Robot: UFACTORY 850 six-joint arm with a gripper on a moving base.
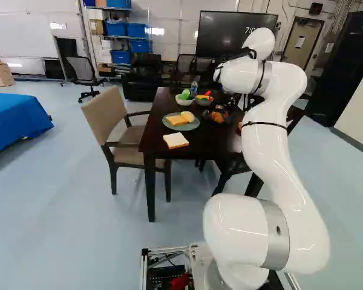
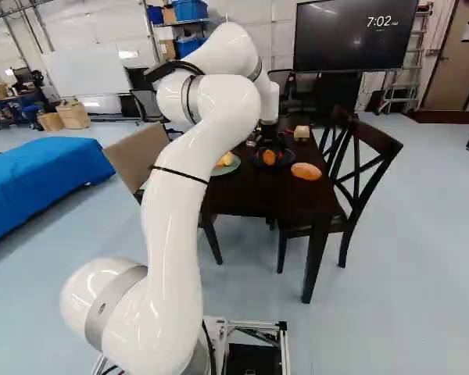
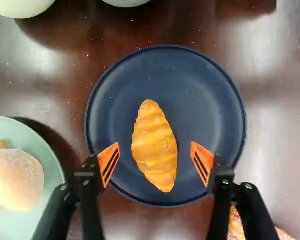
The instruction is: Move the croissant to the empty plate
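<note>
On a dark blue plate [image 3: 205, 90], near its middle: the croissant [image 3: 154, 145], golden and lined with ridges. Just above this plate, at the end of the big white arm [image 2: 195, 211]: the black pincer [image 2: 270, 142], orange tips spread wide apart, one to each side of the croissant, not squeezing. Under the blue plate, a dark brown table [image 2: 297, 199]. Left of the blue plate in the left base view, a pale green plate [image 3: 52, 172] with a round bun [image 3: 20, 180] and yellow toast [image 1: 176, 120] on top. Nearer to the base than the blue plate, and left of it there, a white slice of bread [image 1: 175, 141]. Farther back than the blue plate, two little bowls, one [image 1: 184, 101] with a green thing in it, one [image 1: 204, 102] with a red thing. Right of the blue plate in the right base view, a long orange-brown bread [image 2: 306, 171], and farther back, a small tan block [image 2: 302, 133]. Also right of the blue plate, a dark wooden chair [image 2: 359, 168]; on its left side in the left base view, a tan chair [image 1: 106, 115].
</note>
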